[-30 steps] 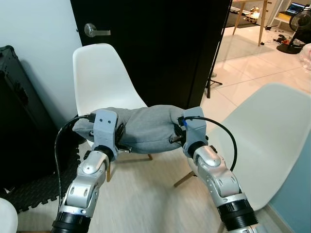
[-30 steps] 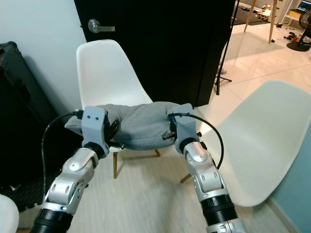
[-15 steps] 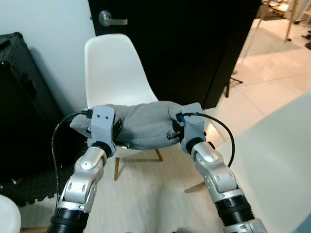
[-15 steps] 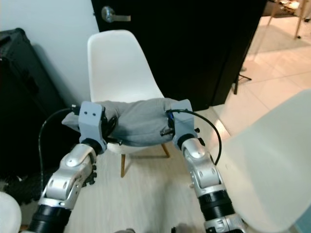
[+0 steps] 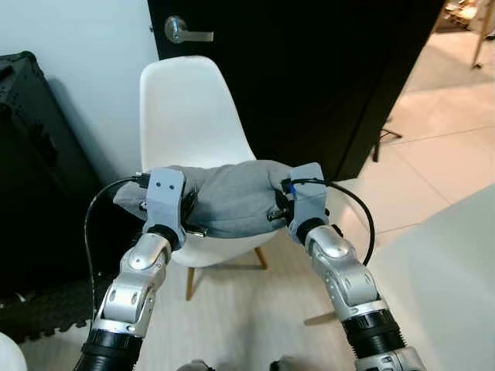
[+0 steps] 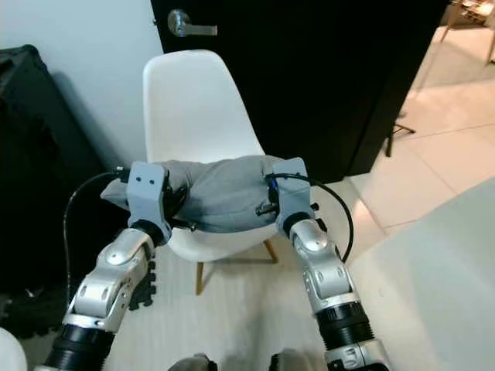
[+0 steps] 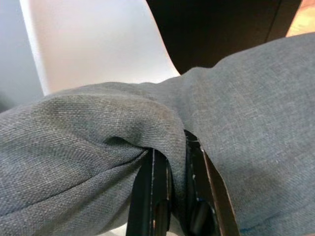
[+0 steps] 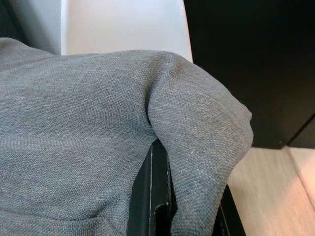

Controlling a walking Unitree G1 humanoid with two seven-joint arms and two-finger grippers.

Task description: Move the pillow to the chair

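Both hands (image 7: 170,196) (image 8: 187,196) clamped on gray pillow (image 5: 232,197) above white chair (image 5: 189,108).

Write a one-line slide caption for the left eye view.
Both grippers hold a grey pillow over the white chair by the black door.
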